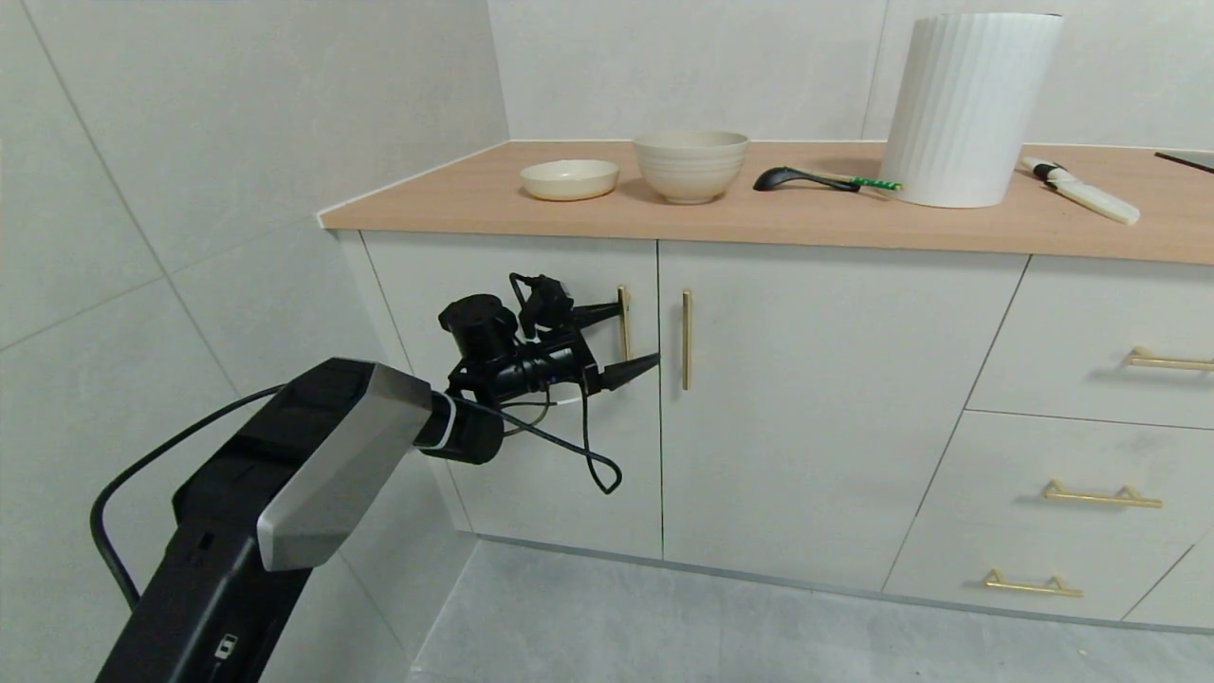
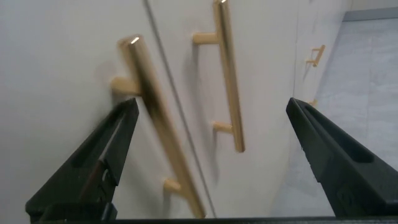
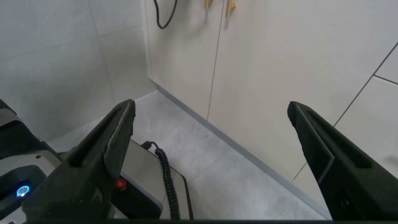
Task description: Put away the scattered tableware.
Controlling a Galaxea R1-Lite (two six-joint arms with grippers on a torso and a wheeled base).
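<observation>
Two bowls on the bench (image 1: 806, 223): a shallow cream dish (image 1: 569, 178) near its left end and a deeper cream bowl (image 1: 690, 165) just beside it on the right, the two apart. Right of the bowl lies a black spoon (image 1: 801, 178), flat, its handle pointing toward a thin green-banded stick (image 1: 868, 182); whether the two touch, cannot tell. The stick's far end runs up to the foot of a tall white ribbed container (image 1: 967, 104), upright. Beyond the container lies a white-handled utensil (image 1: 1081, 190), flat and angled toward the bench's front edge.

All of the tableware sits higher than the left end effector (image 1: 637, 332), well apart from it. Left end effector is down at cabinet-front level, below the bench edge, fingers spread wide and holding nothing. It points at the left door, with that door's brass handle (image 2: 158, 137) inside the gap, close to one finger (image 2: 99, 162); contact cannot be told. The right door's handle (image 2: 229, 81) is just across the door seam, also between the fingers in the left wrist view.

Right end effector (image 3: 211, 112): fingers wide apart, nothing held, aimed down at the grey floor (image 3: 205, 155) by the foot of the cabinets, well apart from the tableware.

Drawers with brass handles (image 1: 1100, 495) at right of the doors.
</observation>
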